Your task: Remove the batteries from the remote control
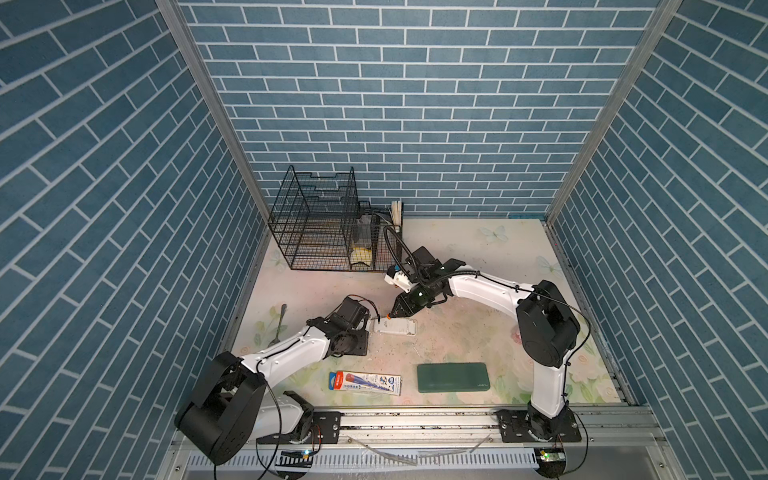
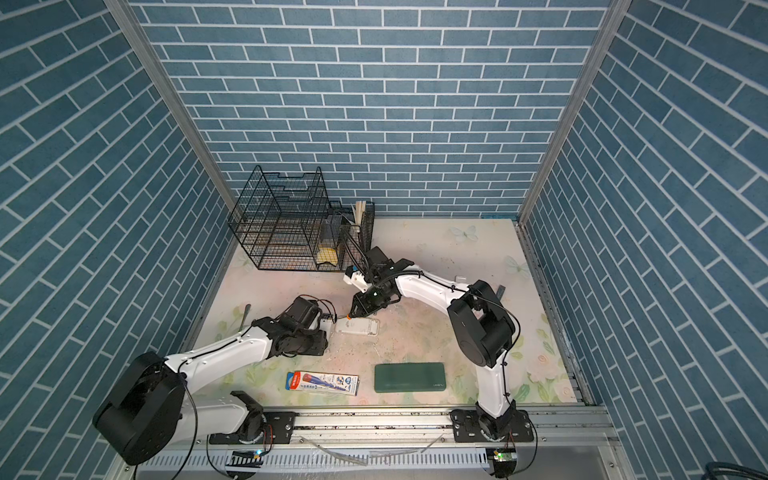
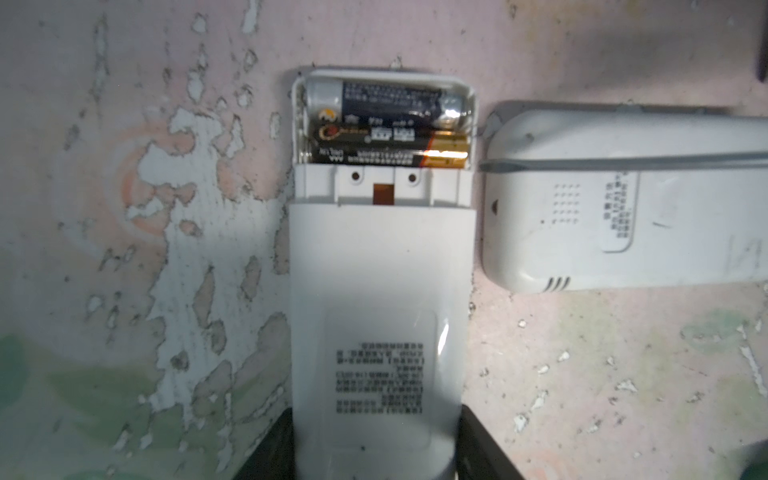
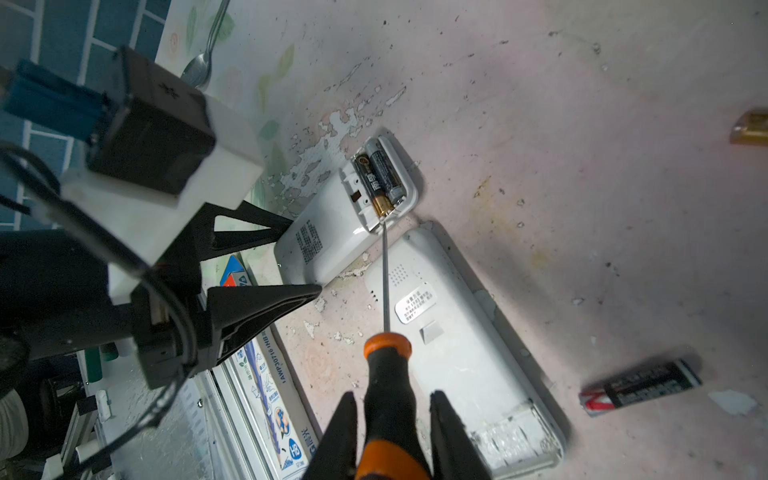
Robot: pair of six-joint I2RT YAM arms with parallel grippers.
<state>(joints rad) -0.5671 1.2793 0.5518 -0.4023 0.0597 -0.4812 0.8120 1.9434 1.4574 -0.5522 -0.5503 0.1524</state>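
A: White plastic is what your left pincer (image 3: 376, 449) is clamped on: the remote control (image 3: 380, 291), gripped at its closed end and lying on the desk (image 3: 145, 208).

B: And the batteries?

A: Two batteries (image 3: 388, 129) sit side by side in the open compartment at the far end, one silver-and-black, one black with a gold end. You can see them from the right wrist too (image 4: 380, 178).

B: What is my right side doing?

A: Your right pincer (image 4: 392, 432) is clenched on the orange-and-black screwdriver (image 4: 388, 374). Its shaft reaches across a second, larger white device (image 4: 457, 353) lying just beside the remote, and its tip (image 4: 383, 222) is at the compartment's corner by the gold end.

B: Anything loose?

A: One black battery (image 4: 640, 386) lies alone on the desk, well apart from the remote. In both top views a green case (image 1: 453, 377) (image 2: 409, 377) and a boxed tool pack (image 1: 365, 383) sit near the front edge.
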